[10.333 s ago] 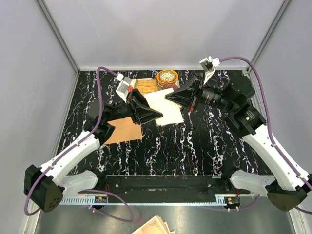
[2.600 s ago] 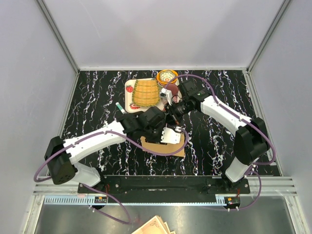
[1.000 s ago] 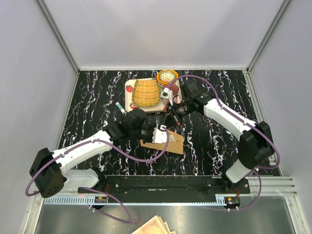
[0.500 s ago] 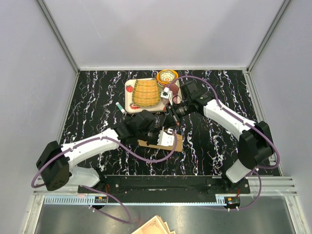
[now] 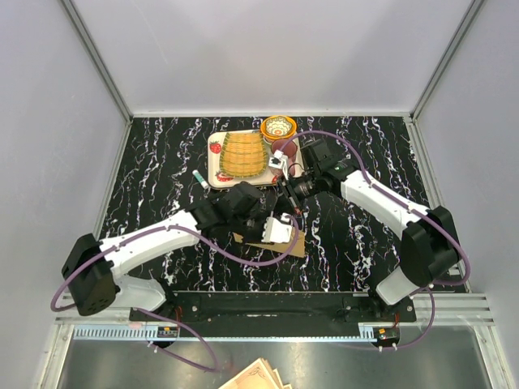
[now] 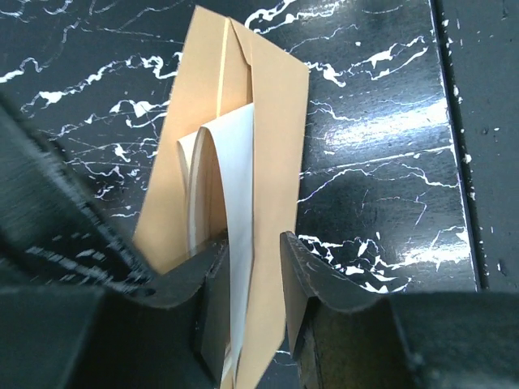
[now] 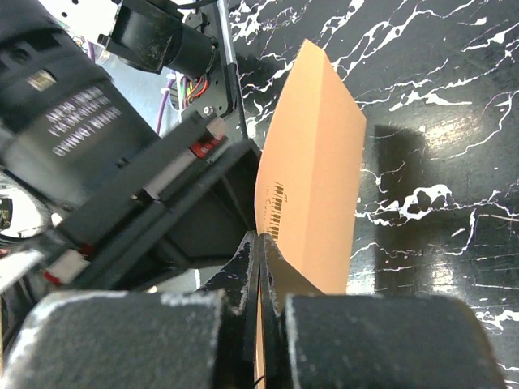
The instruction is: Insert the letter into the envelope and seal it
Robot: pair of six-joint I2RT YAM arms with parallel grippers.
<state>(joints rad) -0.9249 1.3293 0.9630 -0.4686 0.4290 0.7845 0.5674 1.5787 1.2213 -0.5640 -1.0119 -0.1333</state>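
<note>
1. Table (image 5: 340,263) of black, white-veined marble lies nearest me, with both arms reaching in from its near edge towards the middle.
2. The left gripper (image 6: 253,312) has its jaws part-way open. One finger stands on each side of the lower end of the letter (image 6: 235,194), and I can see no squeeze on the paper.
3. The letter, pale and curled into a loop, sits partly inside the mouth of the envelope (image 6: 272,121), with a good part sticking out.
4. The envelope is near the middle of the table, tilted up off the surface.
5. Just beyond, the right gripper (image 7: 261,247) is pinched tight on the envelope's edge, on the side that carries a small barcode.
6. Further back on the left lies a small marker (image 5: 199,180).
7. Behind that is a tray (image 5: 213,162) carrying a yellow woven basket.
8. A patterned bowl (image 5: 278,127) stands at the tray's far right corner.
</note>
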